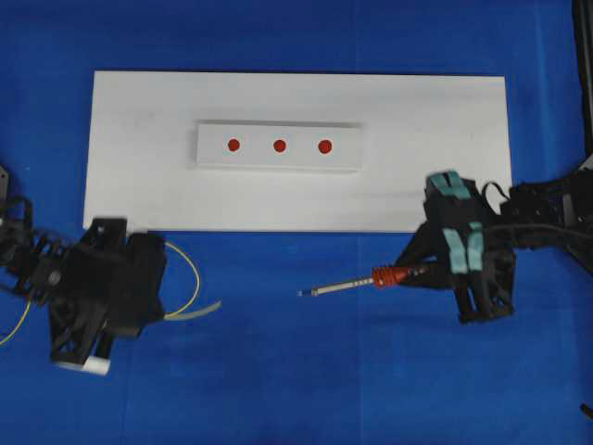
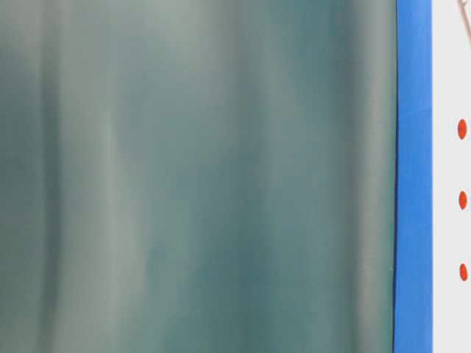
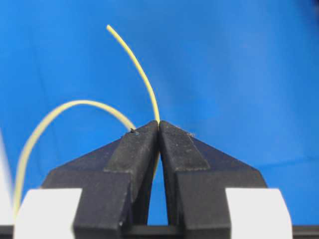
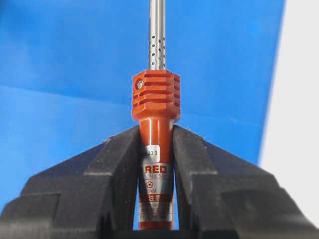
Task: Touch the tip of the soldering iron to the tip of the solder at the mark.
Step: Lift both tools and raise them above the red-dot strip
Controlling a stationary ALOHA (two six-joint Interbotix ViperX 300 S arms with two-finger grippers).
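Holding both tools clear of the white board [image 1: 296, 195], we have the left gripper [image 3: 158, 124] pinched on the solder [image 3: 142, 74] and the right gripper [image 4: 156, 144] clamped on the soldering iron [image 4: 155, 104]. The red marks [image 1: 279, 146] lie well beyond either tip. That long free wire could flex and miss the iron's tip [image 1: 304, 293].

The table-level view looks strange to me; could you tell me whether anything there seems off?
Yes: a blurred grey-green surface fills nearly the whole view, leaving only a blue strip and three red marks at the right edge.
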